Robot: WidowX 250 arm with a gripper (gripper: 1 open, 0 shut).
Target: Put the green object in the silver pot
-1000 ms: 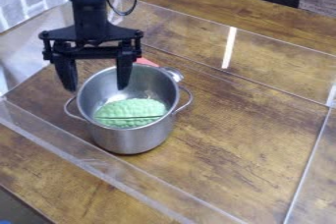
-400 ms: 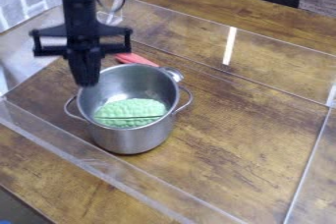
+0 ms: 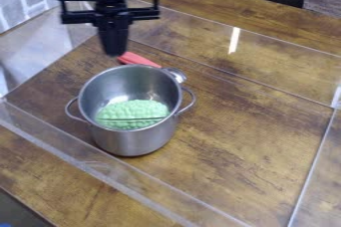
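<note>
The brown wooden table [image 3: 246, 131] carries a clear sheet with straight edges; a pale wall panel [image 3: 30, 2] stands behind at left. The green vegetable [image 3: 134, 113], light, oval and bumpy, lies inside the shiny steel pot [image 3: 128, 139]. Above, the gripper [image 3: 115, 50] has its fingers closed together, holding nothing.

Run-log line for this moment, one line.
claw: shut, nothing held, above and behind pot | green object: inside silver pot | red item: on table behind pot | task: looks done
</note>
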